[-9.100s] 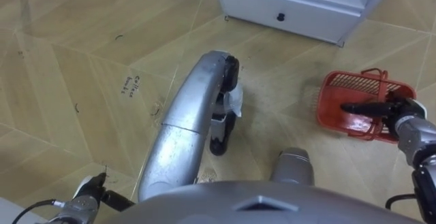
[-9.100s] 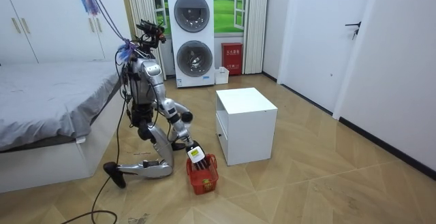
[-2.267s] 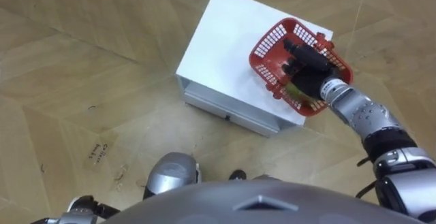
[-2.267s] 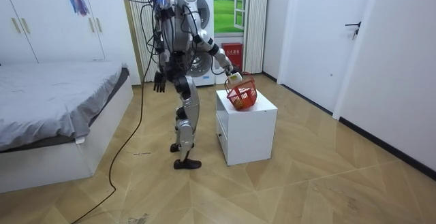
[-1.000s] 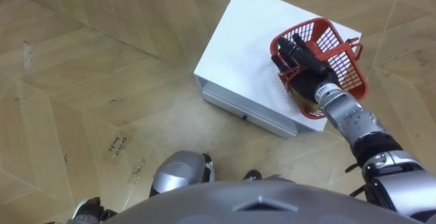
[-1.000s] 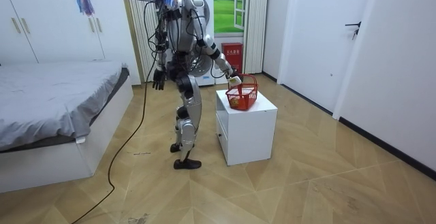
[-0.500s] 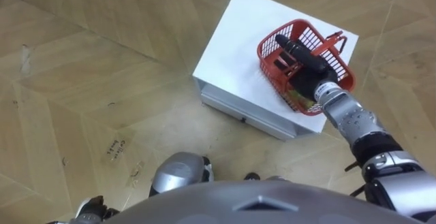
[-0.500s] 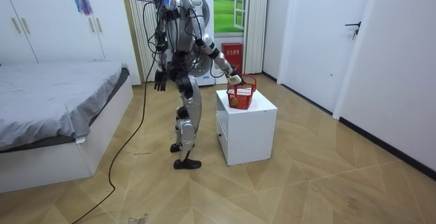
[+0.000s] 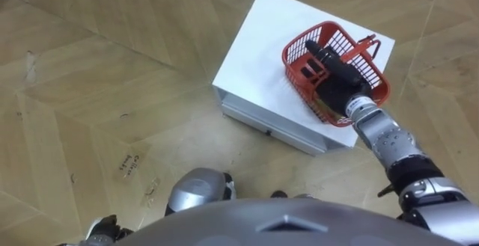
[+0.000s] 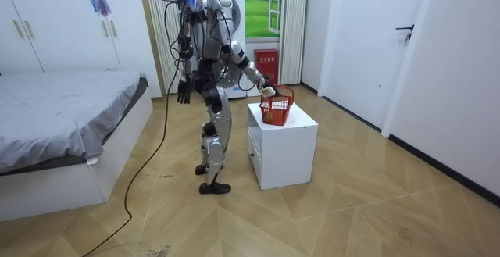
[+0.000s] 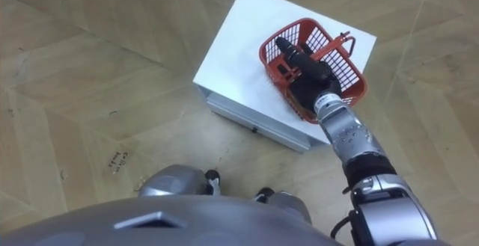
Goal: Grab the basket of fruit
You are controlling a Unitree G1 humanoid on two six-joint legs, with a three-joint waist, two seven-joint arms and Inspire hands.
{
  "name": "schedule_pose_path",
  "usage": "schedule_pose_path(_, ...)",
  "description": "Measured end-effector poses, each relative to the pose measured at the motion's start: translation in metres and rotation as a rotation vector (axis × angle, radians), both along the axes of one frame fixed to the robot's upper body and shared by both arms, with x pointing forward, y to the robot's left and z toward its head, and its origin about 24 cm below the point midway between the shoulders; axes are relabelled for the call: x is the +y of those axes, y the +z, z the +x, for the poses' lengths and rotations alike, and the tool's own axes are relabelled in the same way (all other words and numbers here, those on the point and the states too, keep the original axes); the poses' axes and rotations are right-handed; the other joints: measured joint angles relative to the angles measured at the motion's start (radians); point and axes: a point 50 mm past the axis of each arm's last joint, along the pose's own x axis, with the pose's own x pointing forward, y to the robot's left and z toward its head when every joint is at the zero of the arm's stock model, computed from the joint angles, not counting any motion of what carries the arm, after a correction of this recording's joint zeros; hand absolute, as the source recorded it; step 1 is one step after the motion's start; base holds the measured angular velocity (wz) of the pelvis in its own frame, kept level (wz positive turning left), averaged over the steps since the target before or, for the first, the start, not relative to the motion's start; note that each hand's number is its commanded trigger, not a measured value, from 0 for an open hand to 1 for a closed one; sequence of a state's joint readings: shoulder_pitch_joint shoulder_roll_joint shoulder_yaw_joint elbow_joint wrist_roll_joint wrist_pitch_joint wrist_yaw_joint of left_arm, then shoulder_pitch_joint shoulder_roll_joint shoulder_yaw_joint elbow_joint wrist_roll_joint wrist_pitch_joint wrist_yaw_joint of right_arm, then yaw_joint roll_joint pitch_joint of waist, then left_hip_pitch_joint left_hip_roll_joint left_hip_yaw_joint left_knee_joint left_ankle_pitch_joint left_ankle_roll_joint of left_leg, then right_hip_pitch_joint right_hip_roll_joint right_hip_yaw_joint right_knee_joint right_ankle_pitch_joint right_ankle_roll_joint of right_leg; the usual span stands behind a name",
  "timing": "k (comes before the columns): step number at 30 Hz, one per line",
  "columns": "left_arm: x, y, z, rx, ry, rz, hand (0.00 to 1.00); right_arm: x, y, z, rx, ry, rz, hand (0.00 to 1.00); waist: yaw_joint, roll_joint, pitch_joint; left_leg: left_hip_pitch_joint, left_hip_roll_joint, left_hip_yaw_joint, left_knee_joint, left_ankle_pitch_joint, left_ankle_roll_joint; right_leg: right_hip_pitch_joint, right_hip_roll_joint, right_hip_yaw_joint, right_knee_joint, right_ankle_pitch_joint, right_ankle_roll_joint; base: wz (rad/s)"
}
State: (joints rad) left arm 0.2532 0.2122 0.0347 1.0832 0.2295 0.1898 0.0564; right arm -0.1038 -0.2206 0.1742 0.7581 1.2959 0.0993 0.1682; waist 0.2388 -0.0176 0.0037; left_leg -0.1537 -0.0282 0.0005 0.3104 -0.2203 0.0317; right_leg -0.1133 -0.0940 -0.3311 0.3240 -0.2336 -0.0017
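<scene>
At the upper right of the frame, a red fruit basket [image 9: 364, 65] sits on a white desk [image 9: 254, 48], near its right edge. The black right robot hand [image 9: 334, 81] lies across the basket's open top. Wooden floor [image 9: 112, 74] surrounds the desk.

One red basket [image 9: 370, 66] and one white cabinet [image 9: 258, 48], the cabinet with one drawer [image 9: 278, 125] and one dark knob [image 9: 265, 131]. What lies in the basket is too hidden to count. By the far wall stand two round-doored washing machines [image 10: 219, 15], one on top of the other, with one red box [image 10: 266, 63] beside them. One bed [image 10: 62, 108] is at the room view's left and one white door [image 10: 355, 46] at its right. Two robot hands are seen: the right hand [image 9: 334, 80] and the left hand [image 10: 183, 94].
</scene>
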Motion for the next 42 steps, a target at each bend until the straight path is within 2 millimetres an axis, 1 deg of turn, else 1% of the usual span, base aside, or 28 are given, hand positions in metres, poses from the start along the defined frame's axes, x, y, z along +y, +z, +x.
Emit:
schedule_pose_path(2, -0.001, 0.000, -0.002, 0.003, 0.002, -0.001, 0.00, 0.000, -0.001, -0.004, -0.008, -0.010, 0.022, 0.00, -0.002, 0.005, 0.0014, 0.008, 0.000, 0.000, -0.001, 0.000, 0.000, 0.009, 0.000, 0.000, -0.001, 0.000, 0.000, 0.00)
schedule_pose_path(4, -0.002, -0.001, -0.003, 0.001, 0.001, -0.006, 0.00, -0.002, -0.004, -0.009, -0.012, -0.021, 0.030, 0.00, -0.017, 0.010, 0.0020, 0.007, 0.001, 0.002, 0.000, 0.000, 0.000, 0.008, 0.000, -0.001, -0.001, 0.000, 0.000, 0.00)
schedule_pose_path(7, -0.003, -0.001, -0.004, 0.000, 0.001, -0.008, 0.00, -0.005, -0.009, -0.021, 0.008, -0.027, 0.030, 0.00, -0.019, 0.016, -0.0004, 0.008, 0.002, 0.005, -0.001, -0.001, 0.000, 0.008, 0.000, 0.001, 0.001, 0.000, 0.000, 0.00)
schedule_pose_path(11, -0.003, -0.002, -0.006, 0.003, 0.003, -0.011, 0.00, -0.007, -0.009, -0.024, 0.001, -0.023, 0.030, 0.00, -0.038, 0.023, -0.0010, 0.008, 0.002, 0.008, -0.001, -0.001, 0.000, 0.006, 0.000, 0.004, 0.002, 0.000, 0.000, -0.01)
schedule_pose_path(12, -0.003, -0.002, -0.007, 0.003, 0.004, -0.012, 0.00, -0.007, -0.009, -0.024, -0.006, -0.021, 0.034, 0.00, -0.043, 0.023, -0.0018, 0.010, 0.003, 0.011, -0.004, -0.001, 0.000, 0.002, 0.001, 0.008, 0.002, 0.000, 0.000, -0.12)
schedule_pose_path(16, -0.004, -0.002, -0.007, -0.004, 0.000, -0.014, 0.00, -0.005, -0.004, -0.020, -0.040, -0.011, 0.039, 0.00, -0.047, 0.021, -0.0041, 0.009, 0.006, 0.029, -0.007, -0.001, 0.000, -0.008, 0.005, 0.026, 0.004, 0.001, -0.001, -0.12)
schedule_pose_path(21, -0.003, -0.002, -0.007, -0.004, 0.000, -0.011, 0.00, -0.004, -0.001, -0.018, -0.075, 0.003, 0.049, 0.00, -0.067, 0.016, -0.0046, 0.011, 0.007, 0.032, -0.011, -0.001, 0.000, -0.008, 0.006, 0.029, 0.002, 0.001, -0.001, 0.00)
schedule_pose_path(26, -0.003, -0.001, -0.007, -0.008, 0.001, 0.007, 0.00, -0.005, -0.004, -0.027, -0.073, 0.006, 0.060, 0.00, -0.071, 0.015, -0.0042, 0.011, 0.008, 0.033, -0.013, -0.001, 0.000, -0.009, 0.007, 0.030, 0.001, 0.001, -0.001, 0.00)
schedule_pose_path(29, -0.002, -0.001, -0.007, -0.010, 0.005, 0.009, 0.00, -0.006, -0.007, -0.033, -0.067, 0.001, 0.066, 0.00, -0.081, 0.015, -0.0037, 0.011, 0.009, 0.034, -0.017, -0.001, 0.000, -0.011, 0.007, 0.031, 0.002, 0.001, -0.001, 0.00)
schedule_pose_path(32, -0.003, -0.001, -0.006, -0.019, 0.025, 0.004, 0.00, -0.008, -0.007, -0.035, -0.069, -0.002, 0.068, 0.00, -0.093, 0.011, -0.0052, 0.008, 0.014, 0.040, -0.021, -0.001, 0.000, -0.023, 0.006, 0.040, 0.006, 0.001, -0.001, -0.09)
schedule_pose_path(35, -0.002, -0.001, -0.003, -0.039, 0.033, 0.001, 0.00, -0.008, -0.007, -0.039, -0.074, -0.006, 0.074, 0.00, -0.102, 0.004, -0.0044, 0.010, 0.015, 0.055, -0.020, 0.000, 0.000, -0.025, 0.007, 0.051, 0.007, 0.001, -0.001, -0.12)
schedule_pose_path(37, -0.001, -0.001, 0.001, -0.055, 0.028, 0.002, 0.00, -0.006, -0.005, -0.039, -0.085, -0.002, 0.078, 0.00, -0.105, -0.005, -0.0024, 0.012, 0.016, 0.061, -0.020, 0.000, 0.000, -0.026, 0.007, 0.055, 0.006, 0.001, -0.001, -0.07)
schedule_pose_path(39, -0.001, -0.001, 0.004, -0.064, 0.025, 0.002, 0.00, -0.006, -0.004, -0.039, -0.087, -0.001, 0.079, 0.00, -0.109, -0.014, -0.0028, 0.016, 0.017, 0.069, -0.021, 0.000, 0.000, -0.024, 0.007, 0.059, 0.006, 0.001, -0.001, -0.08)
schedule_pose_path(40, -0.001, -0.001, 0.005, -0.070, 0.023, 0.001, 0.00, -0.006, -0.004, -0.040, -0.088, -0.001, 0.080, 0.00, -0.111, -0.019, -0.0047, 0.020, 0.017, 0.073, -0.021, 0.000, 0.000, -0.023, 0.007, 0.061, 0.006, 0.001, -0.001, -0.07)
schedule_pose_path(42, -0.001, -0.001, 0.006, -0.077, 0.020, 0.000, 0.00, -0.005, -0.003, -0.040, -0.094, 0.000, 0.081, 0.00, -0.119, -0.023, -0.0046, 0.022, 0.018, 0.077, -0.021, 0.000, 0.000, -0.021, 0.007, 0.064, 0.006, 0.001, 0.000, -0.03)
